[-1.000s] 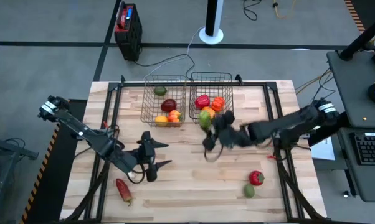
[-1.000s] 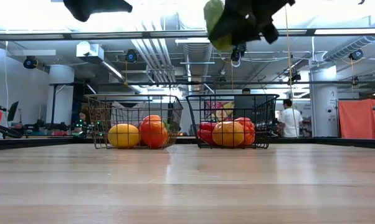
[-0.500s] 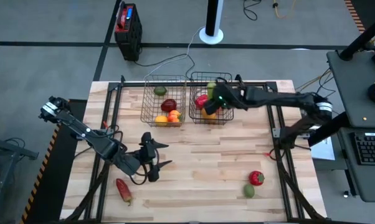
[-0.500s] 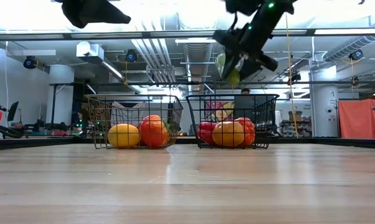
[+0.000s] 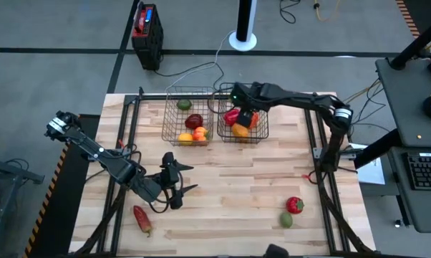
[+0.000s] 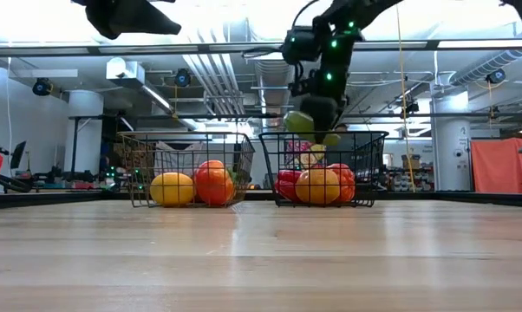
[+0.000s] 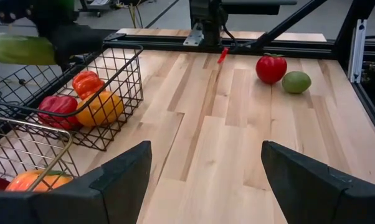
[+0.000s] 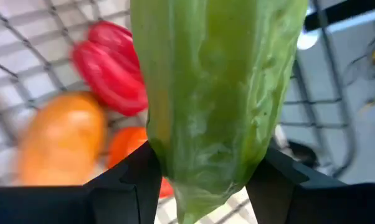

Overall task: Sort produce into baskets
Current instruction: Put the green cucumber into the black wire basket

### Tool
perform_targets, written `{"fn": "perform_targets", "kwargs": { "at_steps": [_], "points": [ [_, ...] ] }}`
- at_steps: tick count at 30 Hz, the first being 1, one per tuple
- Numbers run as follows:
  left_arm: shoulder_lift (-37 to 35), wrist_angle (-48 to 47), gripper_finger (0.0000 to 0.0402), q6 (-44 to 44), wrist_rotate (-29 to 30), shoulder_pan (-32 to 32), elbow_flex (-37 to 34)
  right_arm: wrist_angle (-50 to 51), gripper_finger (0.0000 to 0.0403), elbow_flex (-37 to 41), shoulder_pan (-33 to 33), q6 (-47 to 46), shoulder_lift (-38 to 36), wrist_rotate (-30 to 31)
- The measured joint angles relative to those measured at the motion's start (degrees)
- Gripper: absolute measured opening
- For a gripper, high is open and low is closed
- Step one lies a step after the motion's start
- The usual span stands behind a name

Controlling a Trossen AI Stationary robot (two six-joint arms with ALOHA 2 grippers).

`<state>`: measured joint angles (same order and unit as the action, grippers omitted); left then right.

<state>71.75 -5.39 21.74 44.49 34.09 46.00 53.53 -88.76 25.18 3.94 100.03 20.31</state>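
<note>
My right gripper (image 5: 242,99) hangs over the right wire basket (image 5: 262,133) and is shut on a long green pepper (image 8: 218,81). The pepper also shows in the low view (image 6: 301,122), just above the basket's rim. This basket holds red and orange peppers (image 5: 238,120). The left basket (image 5: 171,115) holds green, dark red, orange and yellow pieces. My left gripper (image 5: 177,180) is open and empty above the table's left middle. A red pepper (image 5: 294,205) and a green fruit (image 5: 286,220) lie near the right near corner. A long red pepper (image 5: 142,218) lies near the left. My right gripper pinches the green pepper by its two sides (image 8: 164,146) between the two fingers (image 8: 122,186), which lie across it. In the left wrist view the pepper (image 7: 19,48) sticks out about level from the gripper. It is lifted clear above the produce in the basket.
A black and red box (image 5: 147,29) and a white post base (image 5: 243,37) stand on the floor beyond the table. Dark frame rails run along the table's edges (image 5: 316,150). Bare wood lies across the table's middle (image 5: 230,193).
My right gripper has carried the green pepper from above the table's middle toward the far edge. It now hangs over the right basket, and the pepper sits lower in the low view, near the rim. It has stayed shut on the pepper.
</note>
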Motion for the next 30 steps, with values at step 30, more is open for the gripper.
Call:
{"fn": "perform_targets", "kwargs": {
  "at_steps": [30],
  "points": [
    [-0.04, -0.9, 0.0285, -0.27, 1.55, -0.07, -0.07, -5.67, 0.018, -1.17, 2.98, 23.11, 7.91, 11.28]
  ]
}}
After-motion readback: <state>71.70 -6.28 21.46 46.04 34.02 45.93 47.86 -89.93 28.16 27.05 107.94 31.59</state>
